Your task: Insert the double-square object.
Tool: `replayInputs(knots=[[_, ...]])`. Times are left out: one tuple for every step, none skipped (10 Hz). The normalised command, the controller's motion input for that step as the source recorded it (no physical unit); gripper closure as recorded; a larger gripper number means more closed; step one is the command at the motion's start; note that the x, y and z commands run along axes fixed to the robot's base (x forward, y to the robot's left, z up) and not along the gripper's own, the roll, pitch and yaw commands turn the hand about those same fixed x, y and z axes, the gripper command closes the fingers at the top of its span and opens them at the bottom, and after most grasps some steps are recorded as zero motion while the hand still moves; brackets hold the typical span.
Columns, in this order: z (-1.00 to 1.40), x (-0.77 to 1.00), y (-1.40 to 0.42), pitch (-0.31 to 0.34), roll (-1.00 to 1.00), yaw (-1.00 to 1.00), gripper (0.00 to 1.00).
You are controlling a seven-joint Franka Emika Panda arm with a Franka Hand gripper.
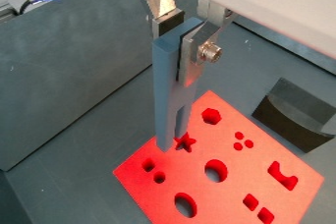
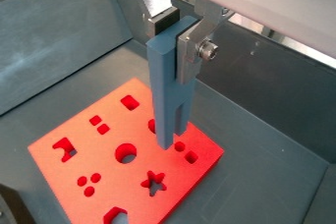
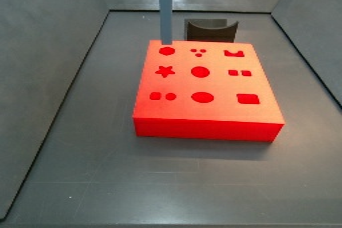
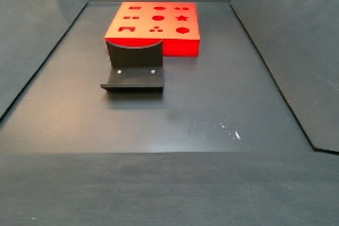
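Above the block's (image 3: 203,84) 10 o'clock corner in a side view, my gripper (image 1: 178,33) clamps the bar (image 1: 171,90) upright, its tip near the edge holes, and I judge any tilt would jam it against the wrong cutout.

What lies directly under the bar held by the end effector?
The end effector holds the double-square object upright above the red block, near its star cutout. The bar's tip hides whatever lies beneath it.
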Motion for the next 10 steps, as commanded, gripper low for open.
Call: replayInputs(knots=[[0.0, 0.0, 0.0, -0.004, 0.02, -1.0, 1.0], [0.0, 0.21, 0.0, 0.0, 0.01, -0.87, 1.0], [0.0, 0.2, 0.0, 0.0, 0.01, -0.89, 1.0], [0.0, 0.2, 0.0, -0.003, 0.01, -0.9, 1.0], [0.0, 0.12, 0.0, -0.001, 0.02, -0.95, 1.0], [0.0, 0.0, 0.0, -0.013, 0.04, -1.0, 1.0], [0.0, 0.0, 0.0, -0.019, 0.04, -1.0, 1.0], [0.0, 0.0, 0.0, -0.017, 0.04, -1.0, 1.0], [0.0, 0.0, 0.0, -0.017, 0.04, -1.0, 1.0], [0.0, 0.0, 0.0, -0.011, 0.04, -1.0, 1.0]])
